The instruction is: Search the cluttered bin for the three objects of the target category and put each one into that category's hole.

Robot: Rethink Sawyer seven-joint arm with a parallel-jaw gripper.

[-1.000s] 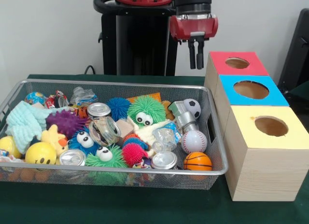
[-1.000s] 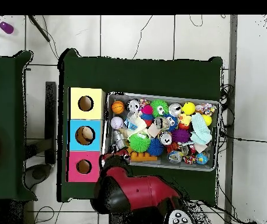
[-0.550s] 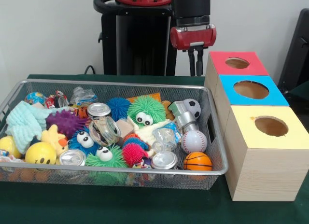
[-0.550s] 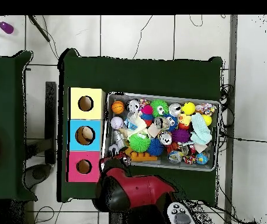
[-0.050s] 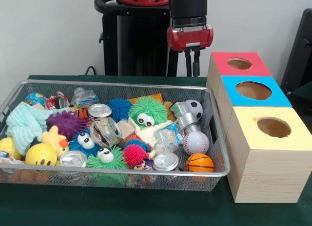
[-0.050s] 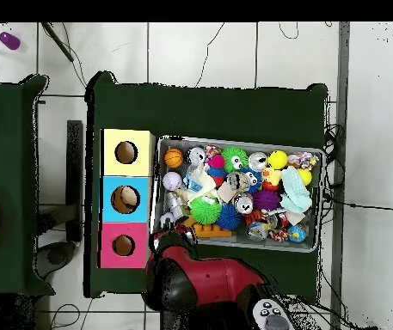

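Front view low and close across the table, facing the mesh bin (image 5: 214, 133) and three boxes (image 5: 263, 138), overhead view high, straight down, turned half round, sharing both.

I work in a lab: green cloth-covered table (image 5: 146, 206), pale tiled floor (image 6: 234, 51) strewn with cables (image 6: 212, 39), plain white wall (image 5: 48, 31), staged sorting boxes (image 5: 263, 123).

The wire bin's (image 5: 222, 153) left end runs off the front view's edge; from overhead, the arm (image 6: 201, 281) hides its gripper partly.
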